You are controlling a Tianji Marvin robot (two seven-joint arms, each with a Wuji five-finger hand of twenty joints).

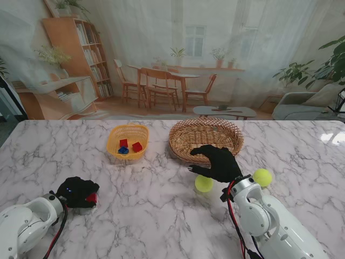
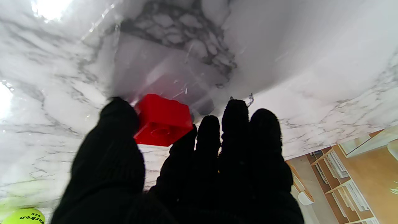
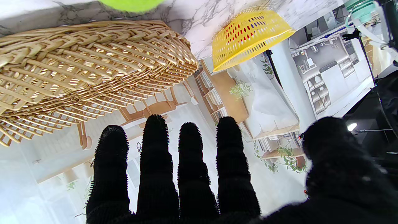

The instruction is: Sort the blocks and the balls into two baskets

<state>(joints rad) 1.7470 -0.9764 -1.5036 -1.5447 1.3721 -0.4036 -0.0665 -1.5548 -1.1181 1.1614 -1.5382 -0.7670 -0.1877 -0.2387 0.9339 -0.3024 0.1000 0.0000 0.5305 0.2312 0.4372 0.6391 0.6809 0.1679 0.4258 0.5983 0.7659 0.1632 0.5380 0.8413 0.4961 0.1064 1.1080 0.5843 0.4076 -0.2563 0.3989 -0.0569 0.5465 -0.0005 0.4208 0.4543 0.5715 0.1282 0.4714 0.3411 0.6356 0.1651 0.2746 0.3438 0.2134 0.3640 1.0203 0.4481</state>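
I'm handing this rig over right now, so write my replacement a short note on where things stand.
Left hand: shut on a red block, near the table's left front.
Right hand: open, holding nothing, hovering by the wicker basket.
Done: two red blocks and one blue block lie in the yellow basket.
Left: drop the held block there; two tennis balls, one beside the right hand, one farther right, sit on the table. No ball shows in the wicker basket.
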